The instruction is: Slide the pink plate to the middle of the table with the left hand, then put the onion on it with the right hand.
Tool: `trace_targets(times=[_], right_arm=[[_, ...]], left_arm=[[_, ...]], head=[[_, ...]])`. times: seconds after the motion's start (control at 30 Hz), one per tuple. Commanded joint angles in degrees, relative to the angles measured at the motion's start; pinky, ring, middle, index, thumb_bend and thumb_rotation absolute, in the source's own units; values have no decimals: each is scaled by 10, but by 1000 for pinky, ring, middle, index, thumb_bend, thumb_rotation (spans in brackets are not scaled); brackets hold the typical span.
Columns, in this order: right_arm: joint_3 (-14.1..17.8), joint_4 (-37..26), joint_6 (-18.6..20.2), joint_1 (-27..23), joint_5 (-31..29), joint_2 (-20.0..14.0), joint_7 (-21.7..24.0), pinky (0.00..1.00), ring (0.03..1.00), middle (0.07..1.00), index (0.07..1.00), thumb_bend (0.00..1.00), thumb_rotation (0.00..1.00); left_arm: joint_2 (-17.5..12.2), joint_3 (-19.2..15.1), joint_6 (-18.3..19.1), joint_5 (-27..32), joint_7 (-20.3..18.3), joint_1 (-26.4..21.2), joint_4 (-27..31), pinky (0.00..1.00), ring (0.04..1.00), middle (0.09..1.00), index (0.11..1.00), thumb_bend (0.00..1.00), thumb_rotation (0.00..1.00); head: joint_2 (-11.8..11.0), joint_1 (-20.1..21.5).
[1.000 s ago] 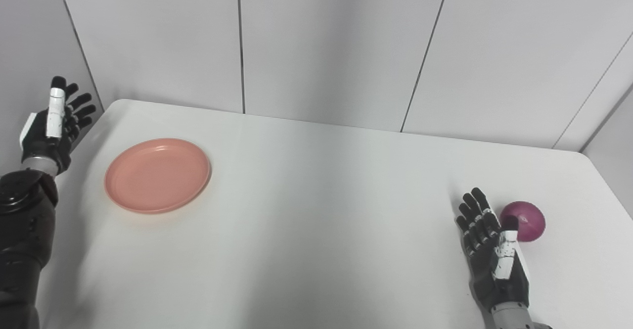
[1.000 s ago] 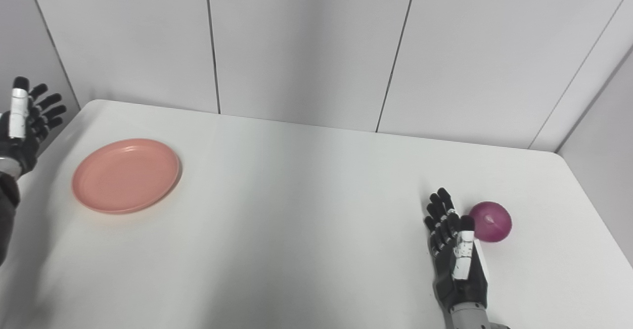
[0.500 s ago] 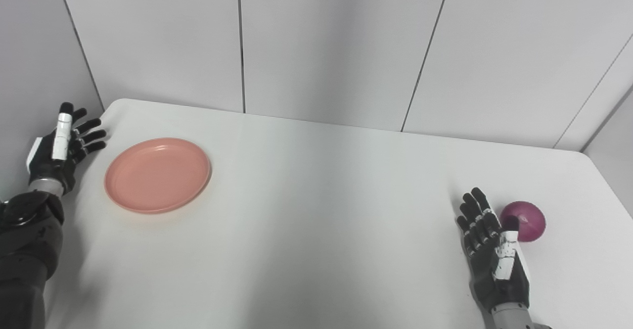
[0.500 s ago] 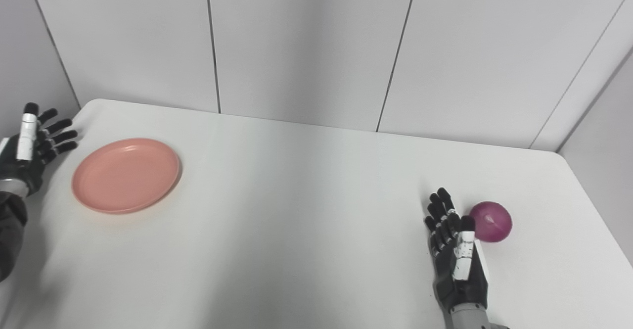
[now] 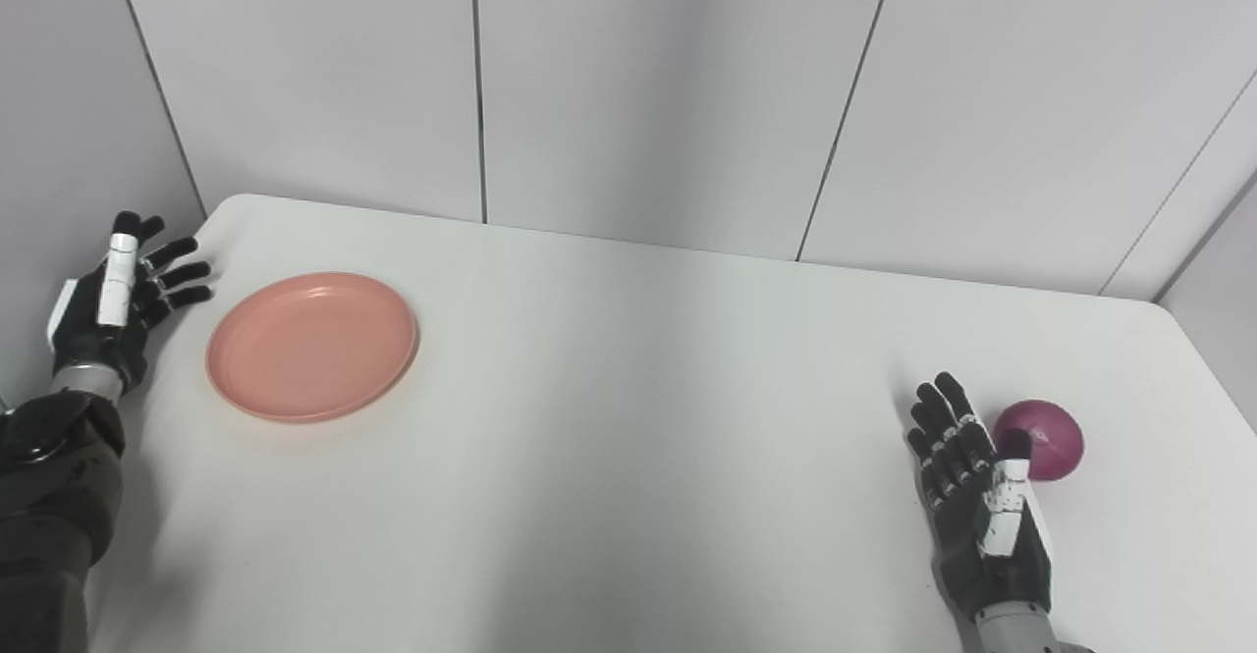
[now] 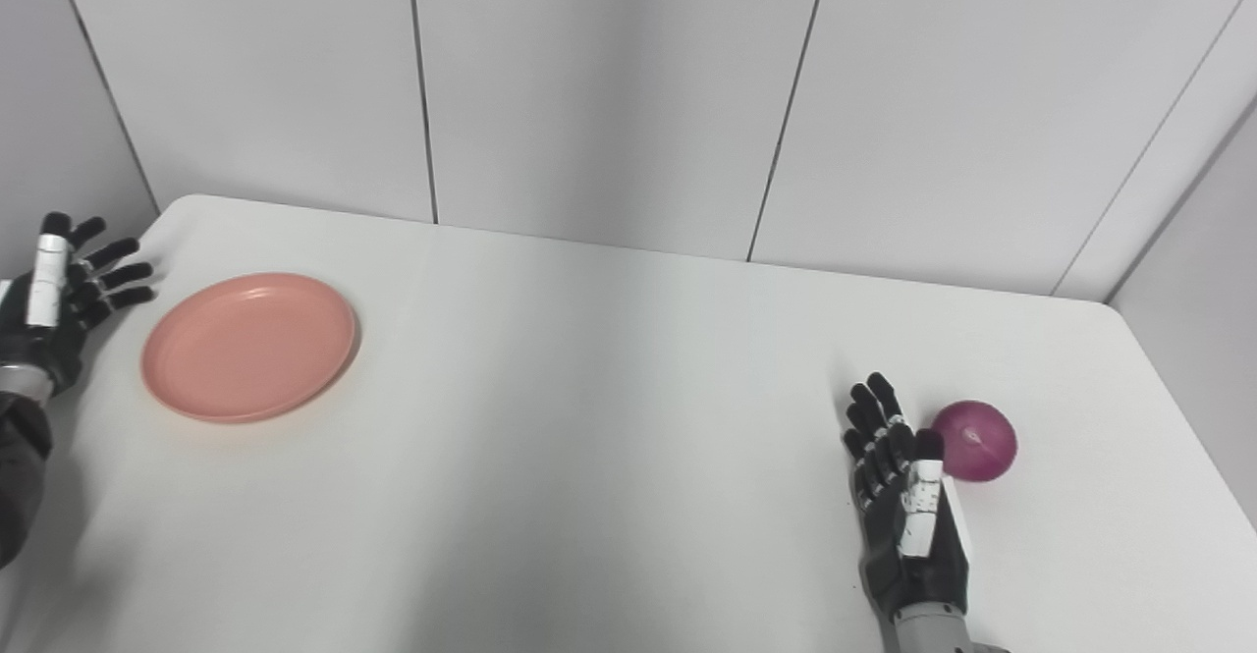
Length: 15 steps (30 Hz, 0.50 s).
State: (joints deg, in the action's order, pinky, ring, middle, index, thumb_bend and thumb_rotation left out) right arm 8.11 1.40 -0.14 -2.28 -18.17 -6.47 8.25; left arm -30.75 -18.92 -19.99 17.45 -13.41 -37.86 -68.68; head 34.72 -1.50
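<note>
1. Nearest the camera, at the lower right, the right hand rests on the white bench with its fingers spread and nothing in it.
2. Just beyond and to the outer side of that hand lies the onion, purple, rounded and close to the thumb; whether they touch I cannot tell.
3. My guess is that the onion is light, firm and smooth-skinned, and being round it may roll if nudged. The fingers should wrap around its widest part from above or from the side rather than pinch the top.
4. Farther off, at the left edge of the bench, the left hand is empty, with its fingers fanned toward the plate.
5. To the inner side of that hand sits the pink plate, flat on the bench, near the fingertips but apart from them, well off the middle.
6. It looks like rigid, light plastic with a low raised rim, so it should slide easily. Pushing on the rim nearest the left hand, low and level, should move it without tipping.
7. Nothing of the task appears done yet.
</note>
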Motion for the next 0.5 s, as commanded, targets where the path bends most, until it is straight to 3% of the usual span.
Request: trace_targets(times=[0.0,0.47], right_arm=[[1,33,-6,42,-2,9,4,1000,988,949,966,911,1000],[0,29,-3,43,5,14,-1,1000,980,947,968,907,1000]], left_arm=[[2,2,-16,3,-10,-8,7,626,691,771,867,986,869],[60,11,14,13,-3,7,80,626,728,787,844,968,862]], head=[[0,0],[2,5]])
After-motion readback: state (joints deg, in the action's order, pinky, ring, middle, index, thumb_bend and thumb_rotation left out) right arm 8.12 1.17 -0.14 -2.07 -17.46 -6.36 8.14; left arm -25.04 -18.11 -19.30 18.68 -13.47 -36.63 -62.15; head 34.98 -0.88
